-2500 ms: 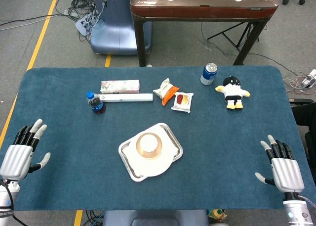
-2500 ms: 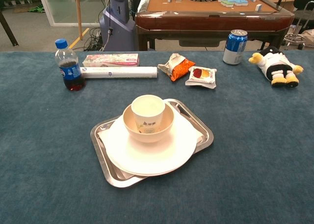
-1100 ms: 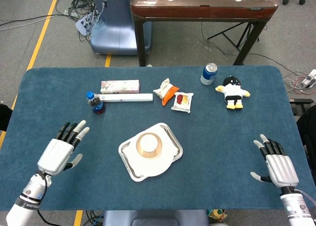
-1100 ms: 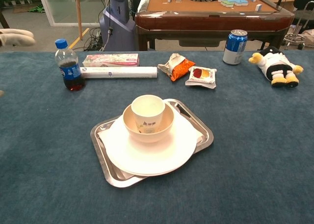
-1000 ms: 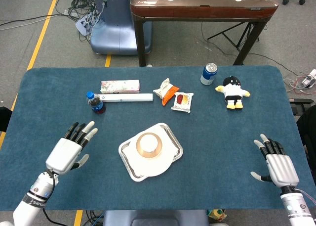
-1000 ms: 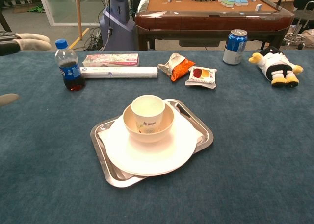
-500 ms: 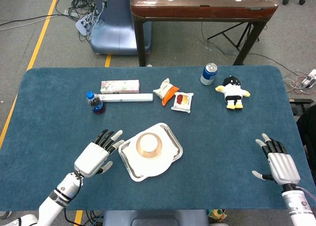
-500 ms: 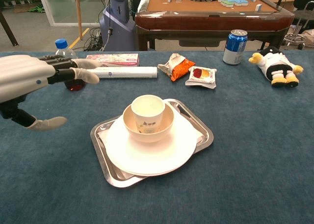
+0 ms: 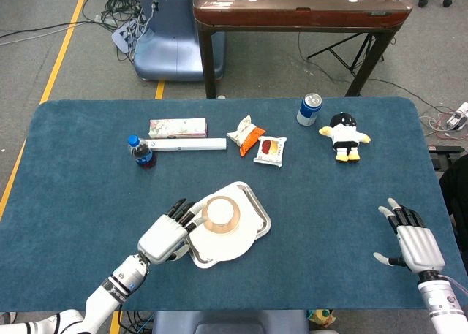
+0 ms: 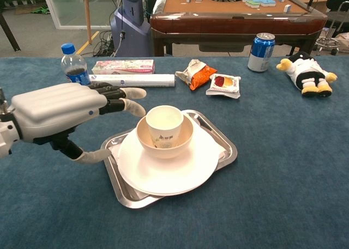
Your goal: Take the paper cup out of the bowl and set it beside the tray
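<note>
A white paper cup (image 10: pixel 164 125) (image 9: pixel 219 211) stands upright inside a cream bowl (image 10: pixel 182 141) (image 9: pixel 232 222). The bowl sits on a white plate (image 10: pixel 180 175) on a metal tray (image 10: pixel 229 151) (image 9: pixel 257 206) at the table's middle. My left hand (image 10: pixel 62 115) (image 9: pixel 170 234) is open, fingers spread, just left of the bowl, with its fingertips (image 10: pixel 133 99) close to the cup's rim and nothing in it. My right hand (image 9: pixel 413 240) rests open near the table's front right edge, seen only in the head view.
Behind the tray lie a cola bottle (image 10: pixel 73 66), a pink box (image 10: pixel 122 67), a white tube (image 10: pixel 144 80), two snack packets (image 10: pixel 210 77), a blue can (image 10: pixel 261 52) and a penguin plush (image 10: pixel 305 73). A brown table (image 9: pixel 300 5) stands beyond.
My left hand has moved right from the table's left edge to the tray's left side, its fingers now over the tray beside the bowl. The right hand has barely moved.
</note>
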Robot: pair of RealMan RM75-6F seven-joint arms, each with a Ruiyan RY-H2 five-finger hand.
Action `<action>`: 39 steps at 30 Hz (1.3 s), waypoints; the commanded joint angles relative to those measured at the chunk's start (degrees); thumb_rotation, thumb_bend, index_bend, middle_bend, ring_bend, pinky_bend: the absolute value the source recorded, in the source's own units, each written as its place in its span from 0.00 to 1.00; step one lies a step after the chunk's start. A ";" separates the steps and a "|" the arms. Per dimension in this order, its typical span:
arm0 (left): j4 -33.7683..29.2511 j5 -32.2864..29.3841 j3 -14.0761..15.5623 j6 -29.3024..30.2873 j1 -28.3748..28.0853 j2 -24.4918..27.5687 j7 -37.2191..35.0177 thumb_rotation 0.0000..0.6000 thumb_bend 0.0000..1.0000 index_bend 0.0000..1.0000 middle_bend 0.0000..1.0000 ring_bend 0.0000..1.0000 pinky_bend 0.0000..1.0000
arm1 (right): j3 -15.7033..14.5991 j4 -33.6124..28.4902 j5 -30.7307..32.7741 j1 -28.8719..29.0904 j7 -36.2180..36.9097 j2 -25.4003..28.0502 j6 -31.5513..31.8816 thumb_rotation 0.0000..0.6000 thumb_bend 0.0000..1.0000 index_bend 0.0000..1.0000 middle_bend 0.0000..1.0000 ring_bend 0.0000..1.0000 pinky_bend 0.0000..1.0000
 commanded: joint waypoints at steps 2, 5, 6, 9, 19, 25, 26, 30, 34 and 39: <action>0.93 -2.10 -1.07 -1.94 -1.90 -1.06 0.76 1.00 0.32 0.17 0.00 0.00 0.00 | 0.17 0.26 0.63 0.26 0.46 0.09 -0.59 1.00 0.21 0.00 0.00 0.00 0.00; 1.32 -3.49 -2.03 -3.08 -3.39 -1.53 1.09 1.00 0.32 0.17 0.00 0.00 0.00 | 0.30 0.67 1.28 0.54 0.69 0.04 -1.23 1.00 0.21 0.00 0.00 0.00 0.00; 1.39 -3.88 -2.30 -3.40 -3.84 -1.61 1.19 1.00 0.32 0.17 0.00 0.00 0.00 | 0.35 0.78 1.52 0.63 0.78 0.03 -1.45 1.00 0.21 0.00 0.00 0.00 0.00; 1.61 -5.11 -3.02 -4.37 -5.22 -1.74 1.53 1.00 0.32 0.18 0.00 0.00 0.00 | 0.51 1.12 2.25 0.94 1.00 -0.03 -2.16 1.00 0.21 0.00 0.00 0.00 0.00; 2.67 -7.29 -3.33 -5.63 -8.44 -3.34 1.79 1.00 0.32 0.20 0.00 0.00 0.00 | 0.76 1.65 3.63 1.53 1.69 0.05 -3.40 1.00 0.21 0.00 0.00 0.00 0.00; 5.05 -7.34 -3.13 -5.63 -9.77 -5.24 0.45 1.00 0.32 0.21 0.00 0.00 0.00 | 0.75 2.10 3.70 1.72 2.92 0.38 -3.99 1.00 0.21 0.00 0.00 0.00 0.00; 5.35 -7.46 -3.10 -5.77 -10.01 -5.43 0.39 1.00 0.32 0.21 0.00 0.00 0.00 | 0.74 2.17 3.70 1.74 3.07 0.40 -4.05 1.00 0.21 0.00 0.00 0.00 0.00; 6.42 -7.97 -3.16 -6.18 -10.91 -6.01 -0.26 1.00 0.32 0.21 0.00 0.00 0.00 | 0.82 2.24 3.92 1.77 3.54 0.46 -4.13 1.00 0.21 0.00 0.00 0.00 0.00; 7.58 -8.40 -3.53 -6.55 -11.79 -6.27 -2.01 1.00 0.32 0.21 0.00 0.00 0.00 | 0.98 2.27 4.33 1.92 3.47 0.43 -4.22 1.00 0.21 0.00 0.00 0.00 0.00; 8.81 -8.86 -3.87 -7.07 -12.54 -6.28 -3.67 1.00 0.32 0.21 0.00 0.00 0.00 | 1.07 2.48 5.06 2.16 3.31 0.30 -4.77 1.00 0.21 0.00 0.00 0.00 0.00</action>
